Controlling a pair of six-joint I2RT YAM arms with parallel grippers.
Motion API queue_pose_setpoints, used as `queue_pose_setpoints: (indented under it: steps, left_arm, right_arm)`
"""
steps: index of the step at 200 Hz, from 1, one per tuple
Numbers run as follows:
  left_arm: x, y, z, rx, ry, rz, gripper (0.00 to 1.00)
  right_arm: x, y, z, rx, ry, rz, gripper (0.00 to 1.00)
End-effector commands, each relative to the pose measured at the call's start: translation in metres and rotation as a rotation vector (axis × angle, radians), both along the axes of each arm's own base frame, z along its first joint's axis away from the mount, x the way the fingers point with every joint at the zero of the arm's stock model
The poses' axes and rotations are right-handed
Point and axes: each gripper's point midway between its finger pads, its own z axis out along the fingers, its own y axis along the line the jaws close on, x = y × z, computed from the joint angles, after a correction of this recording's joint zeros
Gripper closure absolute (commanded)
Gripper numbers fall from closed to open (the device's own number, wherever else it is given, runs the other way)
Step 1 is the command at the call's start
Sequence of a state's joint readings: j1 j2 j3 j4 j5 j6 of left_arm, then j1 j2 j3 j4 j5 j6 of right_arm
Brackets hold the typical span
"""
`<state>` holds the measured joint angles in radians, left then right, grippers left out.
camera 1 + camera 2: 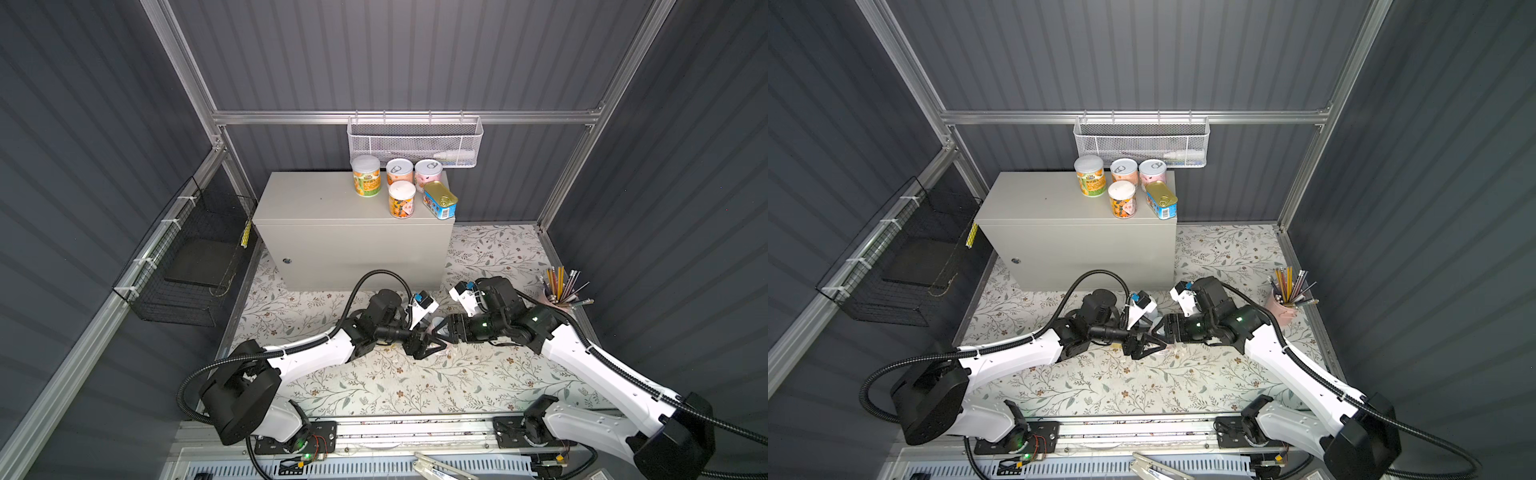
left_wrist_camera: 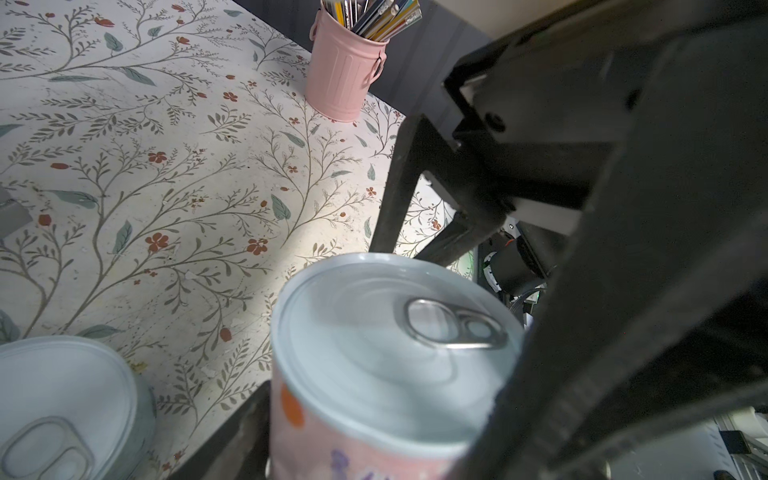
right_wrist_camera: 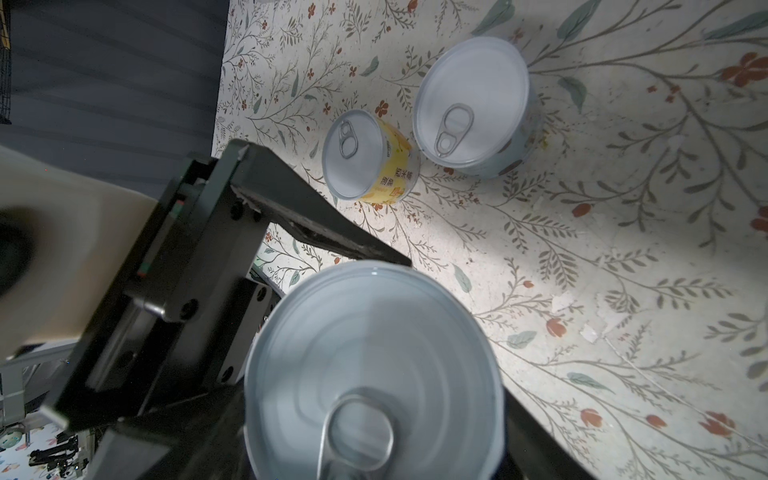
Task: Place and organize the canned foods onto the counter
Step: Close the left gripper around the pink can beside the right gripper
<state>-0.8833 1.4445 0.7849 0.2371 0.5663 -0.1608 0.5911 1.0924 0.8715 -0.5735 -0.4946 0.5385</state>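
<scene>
A pink-labelled can (image 2: 386,345) with a silver pull-tab lid (image 3: 374,365) sits upright between both grippers over the middle of the flowered mat. My left gripper (image 2: 386,395) is closing around it, and my right gripper (image 3: 374,395) is shut on the same can from the opposite side. In a top view the two grippers meet, left gripper (image 1: 430,343) and right gripper (image 1: 440,330). A yellow can (image 3: 370,158) and a pale blue can (image 3: 473,108) stand on the mat nearby. The counter (image 1: 316,199) carries several round cans (image 1: 402,200) and the blue tin (image 1: 440,200) at its right end.
A pink pencil cup (image 1: 557,297) stands at the mat's right edge, also seen as the pink pencil cup (image 2: 345,79) from the left wrist. A white mesh basket (image 1: 415,143) hangs above the counter. A black wire basket (image 1: 187,266) hangs on the left wall.
</scene>
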Motion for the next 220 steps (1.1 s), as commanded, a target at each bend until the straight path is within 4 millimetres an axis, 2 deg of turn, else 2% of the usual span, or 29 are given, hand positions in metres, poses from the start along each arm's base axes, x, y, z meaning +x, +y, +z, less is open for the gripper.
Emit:
queue_pose_setpoints:
  steps: [1, 23, 40, 91, 115, 146, 190, 220]
  left_arm:
    - [0.000, -0.010, 0.012, -0.033, -0.010, -0.016, 0.23]
    - [0.004, -0.011, 0.010, -0.025, -0.009, 0.004, 0.26]
    - [0.008, -0.011, 0.009, -0.016, -0.008, 0.026, 0.33]
    - [0.015, -0.011, 0.015, -0.022, -0.012, 0.068, 0.44]
    - [0.018, -0.011, 0.020, -0.026, -0.017, 0.086, 0.52]
    - [0.027, -0.010, 0.023, -0.003, -0.039, 0.124, 0.54]
    - [0.033, -0.016, 0.031, -0.002, -0.055, 0.125, 0.58]
    - [0.036, -0.019, 0.036, 0.005, -0.063, 0.121, 0.59]
  right_arm:
    - [0.008, 0.013, 0.025, 0.091, -0.074, 0.030, 0.29]
    - [0.008, 0.013, 0.024, 0.092, -0.071, 0.030, 0.29]
    - [0.007, 0.013, 0.023, 0.090, -0.068, 0.030, 0.29]
    - [0.007, 0.012, 0.022, 0.085, -0.067, 0.029, 0.28]
    - [0.007, 0.010, 0.019, 0.069, -0.071, 0.021, 0.22]
    - [0.009, 0.004, 0.012, 0.031, -0.071, 0.005, 0.16]
    - [0.010, -0.001, 0.008, 0.001, -0.072, -0.012, 0.02]
    - [0.005, -0.009, -0.002, -0.022, -0.062, -0.026, 0.01]
